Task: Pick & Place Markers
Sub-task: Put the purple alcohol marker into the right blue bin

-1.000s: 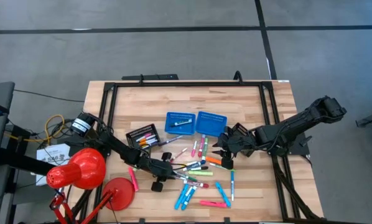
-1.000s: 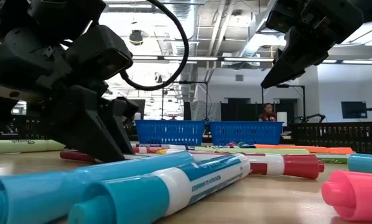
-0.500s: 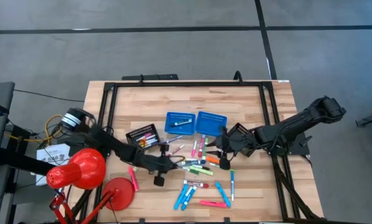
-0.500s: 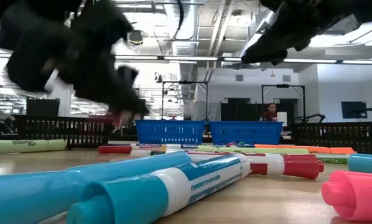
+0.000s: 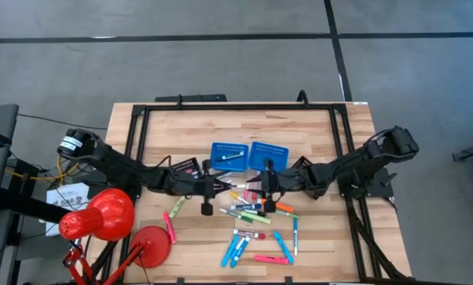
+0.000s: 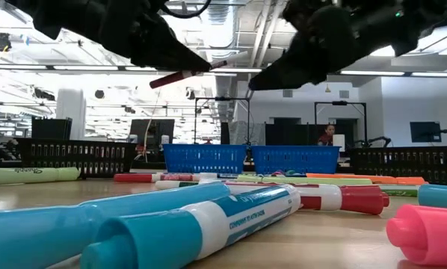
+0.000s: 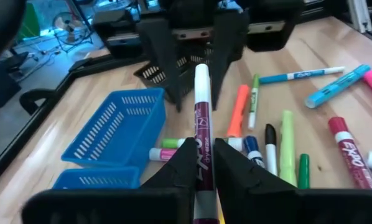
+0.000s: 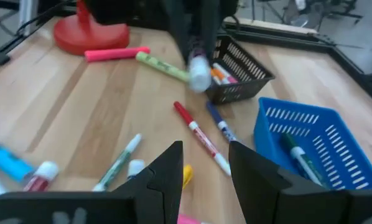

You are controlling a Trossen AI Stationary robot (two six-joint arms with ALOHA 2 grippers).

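Note:
Many capped markers (image 5: 256,214) lie scattered on the wooden table, in pink, blue, green, orange and red. My left gripper (image 5: 214,187) hovers near the table's middle, shut on a maroon marker (image 7: 201,112) with a white end. That marker also shows raised in the low view (image 6: 182,75). My right gripper (image 5: 266,184) faces it from the right, open (image 8: 201,158), a short gap from the marker's white end (image 8: 198,73) and touching nothing. Two blue baskets (image 5: 228,156) (image 5: 268,156) stand just beyond; one holds a marker (image 8: 298,152). My left gripper pinches the maroon marker's barrel (image 7: 200,158) between its two fingers (image 7: 236,168). The fingers come level from the table's left and lie along the marker. The marker is lifted clear, close to level, its white end (image 7: 201,71) pointing toward my right gripper.
A small black tray (image 5: 181,170) with markers sits left of the baskets. A red lamp (image 5: 102,215) and its red base (image 5: 152,244) stand at the near left corner. A black frame (image 5: 244,105) borders the table. Bare wood lies along the far side.
My left gripper has risen from the marker pile with the maroon marker and moved toward the far edge, lifting the marker clear of the table. My right gripper has moved left toward it, ending opposite the marker's white end.

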